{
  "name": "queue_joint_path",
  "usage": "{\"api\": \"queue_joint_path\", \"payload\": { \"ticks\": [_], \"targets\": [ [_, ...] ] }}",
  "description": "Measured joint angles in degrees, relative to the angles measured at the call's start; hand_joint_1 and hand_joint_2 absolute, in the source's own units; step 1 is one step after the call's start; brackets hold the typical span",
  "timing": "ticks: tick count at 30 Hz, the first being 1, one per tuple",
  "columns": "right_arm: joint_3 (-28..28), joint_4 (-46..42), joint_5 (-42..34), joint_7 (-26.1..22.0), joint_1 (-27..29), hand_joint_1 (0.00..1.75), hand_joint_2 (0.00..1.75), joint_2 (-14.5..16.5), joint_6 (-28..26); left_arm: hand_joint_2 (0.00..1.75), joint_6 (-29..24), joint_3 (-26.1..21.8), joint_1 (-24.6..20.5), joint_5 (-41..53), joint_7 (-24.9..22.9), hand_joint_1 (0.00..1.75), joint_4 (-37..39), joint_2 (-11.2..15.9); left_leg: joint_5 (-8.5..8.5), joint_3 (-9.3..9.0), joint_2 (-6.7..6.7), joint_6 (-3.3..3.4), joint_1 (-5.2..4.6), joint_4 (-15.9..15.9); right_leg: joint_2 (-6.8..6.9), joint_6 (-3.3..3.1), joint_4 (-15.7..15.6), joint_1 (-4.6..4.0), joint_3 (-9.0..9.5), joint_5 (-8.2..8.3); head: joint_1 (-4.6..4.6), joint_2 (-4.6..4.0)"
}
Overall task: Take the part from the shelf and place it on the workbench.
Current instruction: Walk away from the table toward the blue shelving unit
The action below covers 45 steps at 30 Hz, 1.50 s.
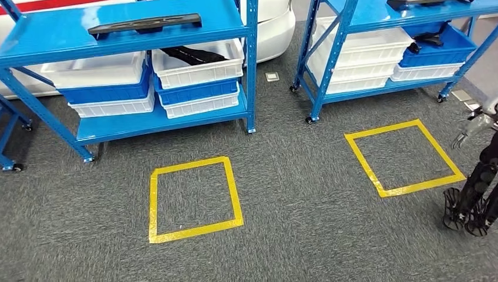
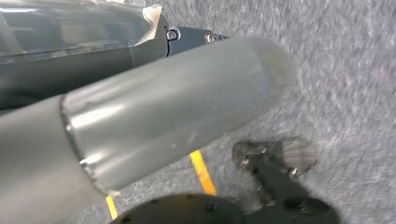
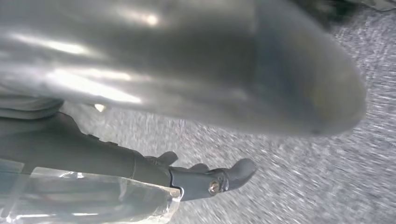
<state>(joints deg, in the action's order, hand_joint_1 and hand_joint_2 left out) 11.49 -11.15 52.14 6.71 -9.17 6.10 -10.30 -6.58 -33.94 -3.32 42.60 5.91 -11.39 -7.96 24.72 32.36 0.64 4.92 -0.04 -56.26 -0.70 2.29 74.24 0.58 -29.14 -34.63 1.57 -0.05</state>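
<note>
Flat black part atop glossy blue shelf

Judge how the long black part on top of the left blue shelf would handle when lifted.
The black part looks long, flat and moulded, so probably stiff rather than floppy. Its length suggests it could tilt if gripped at one end. It lies flat on the blue shelf, so rolling seems unlikely. Weight cannot be judged.

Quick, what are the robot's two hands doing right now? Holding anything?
Left hand: holds nothing that I can see; open or closed cannot be told.
Right hand: fingers apart, holding nothing, open.
</note>
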Motion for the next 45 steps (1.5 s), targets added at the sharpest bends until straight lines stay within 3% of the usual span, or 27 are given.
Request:
{"api": "queue_joint_path", "payload": {
  "ticks": [2,3,4,5,7,8,9,11,13,14,16,18,19,20,21,22,23,24,26,31,37,41,42,45],
  "targets": [
    [0.03,0.01,-0.07,-0.04,0.42,0.00,0.00,-0.07,0.04,0.00,0.01,-0.17,0.10,0.00,-0.02,0.00,0.00,-0.09,1.11,-3.26,0.52,-0.42,0.37,1.87,0.04,-0.50,2.47,0.54,-5.10,-4.98,0.03,0.01],
    [0.04,0.01,-0.09,-0.04,0.68,0.00,0.00,-0.13,0.04,0.00,0.04,-0.22,0.20,0.00,-0.03,0.00,0.01,-0.19,1.87,-5.01,0.88,-0.86,0.66,2.64,0.08,-0.31,1.31,0.89,-6.84,-7.02,0.04,0.01],
    [0.07,0.01,-0.10,-0.04,0.89,0.00,0.00,-0.19,0.05,0.00,0.07,-0.23,0.28,0.00,-0.05,0.00,0.01,-0.28,2.82,-6.69,1.21,-1.35,1.00,3.14,0.20,0.35,-1.11,1.27,-8.18,-7.61,0.02,0.01],
    [0.10,0.03,-0.10,-0.04,1.08,0.00,0.00,-0.26,0.07,0.00,0.08,-0.25,0.34,0.00,-0.07,0.00,0.01,-0.35,3.94,-8.22,1.43,-1.85,1.31,3.43,0.39,1.52,-4.45,1.56,-9.21,-5.87,-0.10,0.01],
    [0.22,0.21,-0.06,-0.07,1.50,0.00,0.00,-0.40,0.24,0.00,0.08,-0.27,0.55,0.00,-0.05,0.00,0.11,-0.44,6.41,-10.69,1.72,-2.71,1.59,3.43,1.16,4.03,-12.83,1.85,-10.78,3.77,-0.77,0.00],
    [0.28,0.30,0.02,-0.10,1.56,0.00,0.00,-0.49,0.47,0.00,0.07,-0.28,0.57,-0.01,-0.03,0.00,0.15,-0.47,7.70,-11.76,1.76,-3.18,1.50,3.53,1.43,4.46,-15.79,1.72,-10.91,8.38,-1.01,-0.01],
    [0.33,0.36,0.17,-0.15,1.54,0.00,0.00,-0.55,0.72,0.00,0.03,-0.30,0.58,-0.03,0.02,0.00,0.18,-0.48,8.57,-12.87,1.74,-3.60,1.34,3.34,1.46,4.19,-17.71,1.62,-10.81,11.39,-1.12,-0.01],
    [0.36,0.36,0.67,-0.33,1.16,0.00,0.00,-0.54,1.31,0.00,-0.05,-0.33,0.29,-0.05,0.08,0.00,0.13,-0.47,8.78,-13.84,1.53,-4.36,1.16,1.08,1.09,2.39,-18.20,2.00,-9.33,13.11,-0.68,0.00],
    [0.36,0.36,1.20,-0.50,0.86,0.00,0.00,-0.41,1.82,0.00,-0.07,-0.38,0.07,-0.02,0.11,0.00,0.12,-0.42,8.16,-12.24,0.91,-4.74,1.33,-4.71,0.98,0.48,-18.10,2.80,-7.61,13.92,-0.10,-0.01],
    [0.36,0.36,1.44,-0.54,0.68,0.00,0.00,-0.37,2.03,0.00,-0.05,-0.41,-0.01,-0.01,0.11,0.00,0.13,-0.39,8.98,-10.50,0.56,-4.92,1.46,-7.98,1.00,-0.41,-18.02,3.00,-6.79,13.94,0.15,-0.01],
    [0.36,0.36,1.77,-0.56,0.28,0.00,0.00,-0.30,2.29,0.00,-0.02,-0.52,-0.08,0.02,0.10,0.00,0.13,-0.35,13.38,-6.09,0.07,-5.38,1.63,-12.72,0.86,-1.53,-17.87,2.74,-5.56,12.57,0.36,-0.01],
    [0.36,0.36,1.99,-0.57,0.02,0.00,0.00,-0.24,2.55,0.00,0.01,-0.67,-0.01,0.02,0.07,0.00,0.13,-0.34,17.53,-2.50,-0.18,-6.11,2.08,-13.37,0.52,-1.43,-17.85,2.89,-4.21,11.11,0.35,-0.01],
    [0.36,0.36,2.03,-0.57,0.01,0.00,0.00,-0.20,2.70,0.00,0.01,-0.75,0.06,0.02,0.06,0.00,0.14,-0.33,17.43,-1.43,-0.34,-6.55,2.47,-12.04,0.37,-1.04,-17.82,3.10,-3.42,10.36,0.38,-0.01],
    [0.36,0.36,2.10,-0.57,0.03,0.00,0.00,-0.16,2.83,0.00,0.01,-0.82,0.17,0.02,0.05,0.00,0.15,-0.31,15.30,-0.73,-0.49,-7.08,2.98,-9.74,0.27,-0.55,-17.74,3.36,-2.59,9.58,0.37,-0.02],
    [0.36,0.38,2.15,-0.56,0.11,0.00,0.00,-0.16,2.92,0.00,0.00,-0.91,0.39,0.02,0.04,0.00,0.24,-0.33,11.16,-0.21,-0.88,-7.60,3.51,-7.10,0.19,0.07,-17.57,3.41,-1.95,8.78,0.42,-0.02],
    [0.36,0.40,2.23,-0.56,0.17,0.00,0.00,-0.16,2.97,0.00,-0.01,-0.99,0.55,0.03,0.04,0.00,0.38,-0.35,7.77,0.20,-1.35,-7.71,3.78,-4.98,0.10,0.68,-17.14,3.41,-1.39,8.05,0.52,-0.02],
    [0.36,0.42,2.32,-0.55,0.17,0.00,0.00,-0.19,2.97,0.00,-0.01,-1.06,0.64,0.07,-0.01,0.00,0.52,-0.36,4.94,0.51,-1.61,-7.38,3.82,-3.74,0.06,1.30,-16.88,3.16,-1.07,7.41,0.59,-0.02],
    [0.36,0.44,2.39,-0.52,0.15,0.00,0.00,-0.25,2.97,0.00,-0.04,-1.11,0.64,0.16,-0.03,0.00,0.62,-0.40,3.35,0.71,-1.79,-6.76,3.58,-3.43,0.06,1.86,-16.76,2.84,-0.90,6.99,0.50,-0.01],
    [0.36,0.44,2.53,-0.49,-0.01,0.00,0.00,-0.36,2.97,0.00,-0.10,-1.14,0.43,0.40,-0.05,0.00,0.62,-0.44,3.16,0.72,-1.39,-5.62,3.11,-3.70,0.20,2.13,-17.15,2.66,-0.67,6.32,0.10,0.00],
    [0.36,0.44,2.72,-0.48,-0.21,0.00,0.00,-0.39,2.97,0.00,-0.17,-1.16,0.03,0.60,0.04,0.00,0.60,-0.60,3.21,0.65,-0.36,-5.36,2.96,-3.42,0.33,1.46,-19.12,2.93,0.95,6.29,-0.16,0.01],
    [0.36,0.44,2.75,-0.49,-0.51,0.00,0.00,-0.47,2.96,0.00,-0.15,-1.16,-0.02,0.61,0.05,0.00,0.59,-0.66,3.87,0.31,-0.08,-4.38,2.56,-3.50,0.44,1.62,-20.16,2.93,1.87,6.42,-0.16,0.01],
    [0.36,0.39,2.86,-0.55,-0.69,0.00,0.00,-0.11,2.93,0.00,-0.19,-1.18,-0.17,0.65,0.06,0.00,0.49,-0.40,4.01,-0.43,-0.19,-2.58,1.91,-2.72,0.70,4.80,-20.80,3.50,2.08,6.54,-0.11,0.01],
    [0.36,0.36,2.89,-0.57,-0.75,0.00,0.00,-0.08,2.92,0.00,-0.19,-1.18,-0.21,0.67,0.07,0.00,0.44,-0.39,3.68,-0.94,-0.32,-2.18,2.02,-2.00,0.71,4.77,-19.48,3.50,1.55,5.91,-0.18,0.01],
    [0.36,0.33,2.90,-0.60,-0.77,0.00,0.00,-0.02,2.91,0.00,-0.20,-1.18,-0.35,0.70,0.11,0.00,0.39,-0.42,3.11,-1.85,-0.55,-1.52,2.23,-0.80,0.74,3.02,-10.47,3.30,-3.03,2.26,-0.38,0.01]
  ]
}}
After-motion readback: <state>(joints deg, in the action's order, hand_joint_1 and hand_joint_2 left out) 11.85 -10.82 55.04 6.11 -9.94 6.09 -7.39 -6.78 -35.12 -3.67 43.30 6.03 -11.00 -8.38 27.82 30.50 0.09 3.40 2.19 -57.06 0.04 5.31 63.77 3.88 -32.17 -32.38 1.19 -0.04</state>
